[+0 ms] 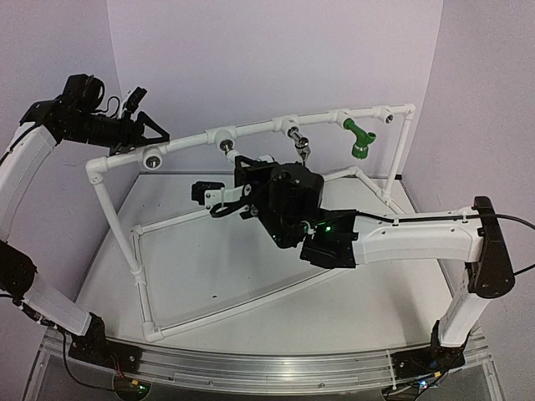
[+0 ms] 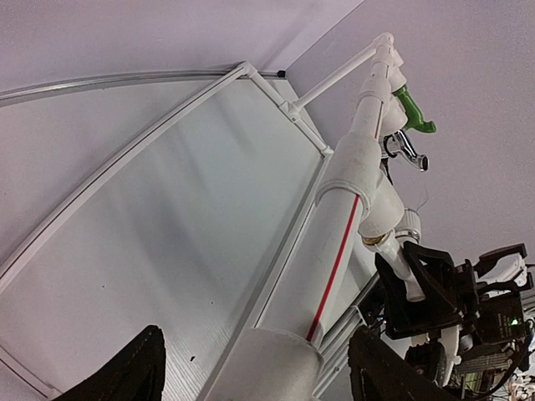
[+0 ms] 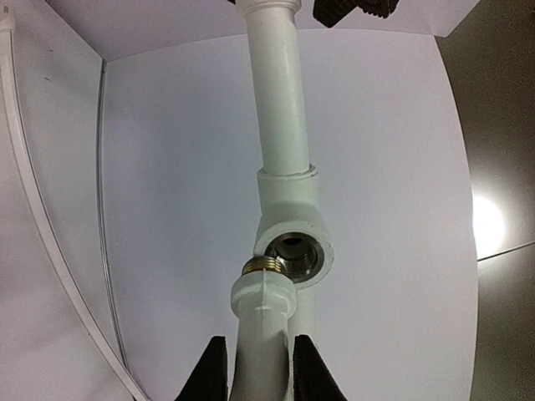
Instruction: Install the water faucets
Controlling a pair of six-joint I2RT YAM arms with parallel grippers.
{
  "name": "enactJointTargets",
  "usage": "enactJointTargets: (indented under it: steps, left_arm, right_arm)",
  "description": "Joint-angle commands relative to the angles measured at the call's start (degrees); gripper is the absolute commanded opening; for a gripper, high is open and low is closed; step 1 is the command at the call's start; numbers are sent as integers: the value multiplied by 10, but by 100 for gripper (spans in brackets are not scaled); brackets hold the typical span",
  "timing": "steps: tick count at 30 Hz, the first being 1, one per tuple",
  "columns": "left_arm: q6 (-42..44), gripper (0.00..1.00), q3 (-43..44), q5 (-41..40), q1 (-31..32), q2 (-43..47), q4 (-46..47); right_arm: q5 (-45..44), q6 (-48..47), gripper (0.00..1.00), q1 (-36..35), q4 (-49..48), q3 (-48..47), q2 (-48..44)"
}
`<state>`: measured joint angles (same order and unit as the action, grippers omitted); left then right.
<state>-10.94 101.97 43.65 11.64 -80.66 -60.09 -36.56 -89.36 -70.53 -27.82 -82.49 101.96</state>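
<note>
Right arm: the right pincer (image 3: 259, 344), at the bottom centre of the right wrist view, is clenched on a small white plastic tap (image 3: 263, 322), with one dark finger on each side of its stubby body.
Held item: the white plastic tap stands upright in that view. Its brass threaded end (image 3: 267, 266) is against the lower left rim of a round white socket fitting (image 3: 288, 200), whose metal-lined mouth shows open and dark.
Seat: that socket fitting sits on the top rail of the white pipe frame (image 1: 251, 131), left of centre in the overhead view.
Left arm: the left pincer (image 2: 257, 334) is released. Its two dark fingers (image 2: 125, 368) stand either side of the rail near the frame's upper left corner, with a gap on both sides.
On the rail: a chrome faucet (image 1: 302, 150) hangs at the upper centre of the overhead view, just above the right arm's pincer. A green plastic faucet (image 1: 359, 139) hangs further right, near the frame's upper right corner.
Underneath: the white desk (image 1: 359, 309) carries the pipe frame.
</note>
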Motion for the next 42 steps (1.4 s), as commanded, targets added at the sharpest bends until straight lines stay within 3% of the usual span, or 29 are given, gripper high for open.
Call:
enactJointTargets:
  steps: [1,4,14,26,42]
  left_arm:
    - [-14,74,19,23,4,2,-31]
    - [-18,75,24,22,5,0,-29]
    - [-42,99,123,5,6,8,-10]
    - [-34,100,52,64,20,72,67]
    - [-13,95,29,90,38,78,65]
  right_arm:
    - [-29,20,0,-7,-25,7,-34]
    - [-29,21,0,-10,-34,3,-33]
    - [47,45,0,-55,-44,3,-68]
    - [71,42,0,-61,-51,-141,30]
    - [60,32,0,-59,-53,-258,116]
